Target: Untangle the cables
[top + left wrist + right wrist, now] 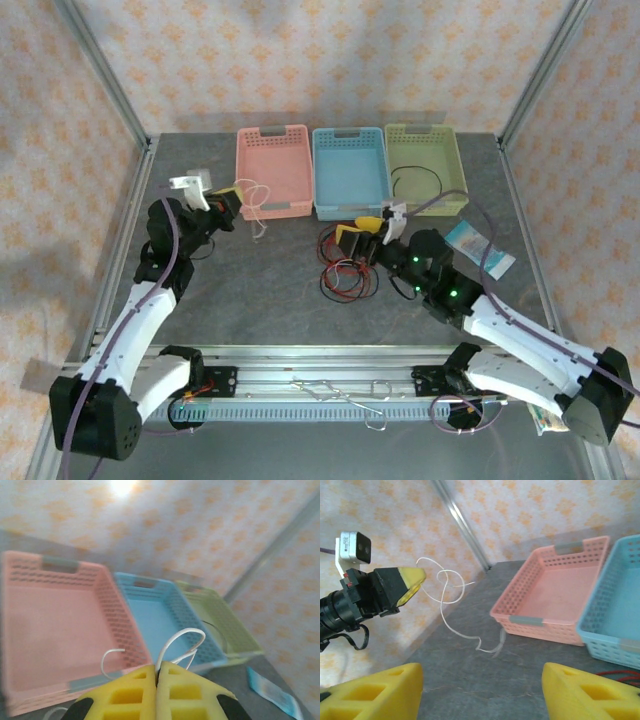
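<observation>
While the red and black cables (345, 272) sit in a messy heap on the tabletop (250, 300) just in front of the blue basket (349, 134), the left end effector (157, 672) has its yellow pads pinched tight on the white cable (189, 629), holding it up off the surface beside the pink basket (272, 133). From the right wrist view the cable crosses over itself in a little loop right below the pads, and its tail trails down to the tabletop near that basket's corner. My guess is it's held high and well apart from the heap so its own weight can pull that loop open – and so it can't snag the other wires again.

The right end effector (481, 676) is spread wide with nothing between its fingers, held high above the red and black pile and facing the dangling white strand. It reads like it's lining up a grab, though I can't say on which.

A black cable (415, 182) lies in the green basket (455, 165) – so probably one cable per basket, white headed for pink.
</observation>
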Robot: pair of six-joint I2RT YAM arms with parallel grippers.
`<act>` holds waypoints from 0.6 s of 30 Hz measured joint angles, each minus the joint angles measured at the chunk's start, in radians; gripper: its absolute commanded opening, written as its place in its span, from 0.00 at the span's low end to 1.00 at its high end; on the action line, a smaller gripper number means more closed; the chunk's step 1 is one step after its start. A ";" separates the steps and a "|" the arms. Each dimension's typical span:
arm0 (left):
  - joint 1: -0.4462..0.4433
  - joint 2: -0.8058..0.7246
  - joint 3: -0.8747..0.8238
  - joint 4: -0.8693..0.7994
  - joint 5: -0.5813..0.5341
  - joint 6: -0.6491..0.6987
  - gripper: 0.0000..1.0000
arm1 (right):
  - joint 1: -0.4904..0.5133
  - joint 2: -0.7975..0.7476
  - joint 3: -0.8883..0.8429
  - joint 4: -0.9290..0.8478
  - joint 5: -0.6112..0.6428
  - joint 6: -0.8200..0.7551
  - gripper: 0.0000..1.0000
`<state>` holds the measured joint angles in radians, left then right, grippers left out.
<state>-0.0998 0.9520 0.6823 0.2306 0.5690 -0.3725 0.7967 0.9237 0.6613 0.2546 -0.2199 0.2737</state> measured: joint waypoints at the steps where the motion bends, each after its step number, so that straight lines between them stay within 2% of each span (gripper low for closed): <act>1: -0.037 -0.014 0.006 -0.004 0.000 0.008 0.00 | 0.024 0.024 0.011 0.016 0.005 0.003 0.68; 4: -0.134 -0.044 0.015 -0.009 -0.004 0.020 0.00 | 0.105 0.085 0.056 0.047 0.035 0.005 0.74; 8: -0.224 -0.054 0.029 -0.018 -0.021 0.035 0.00 | 0.172 0.162 0.130 0.088 0.095 0.008 0.75; 18: -0.353 -0.051 0.088 -0.049 -0.061 0.068 0.00 | 0.181 0.289 0.223 0.136 0.230 0.048 0.75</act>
<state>-0.4526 0.9012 0.7700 0.1814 0.5079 -0.3046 0.9775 1.2129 0.8845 0.3908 0.0101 0.3222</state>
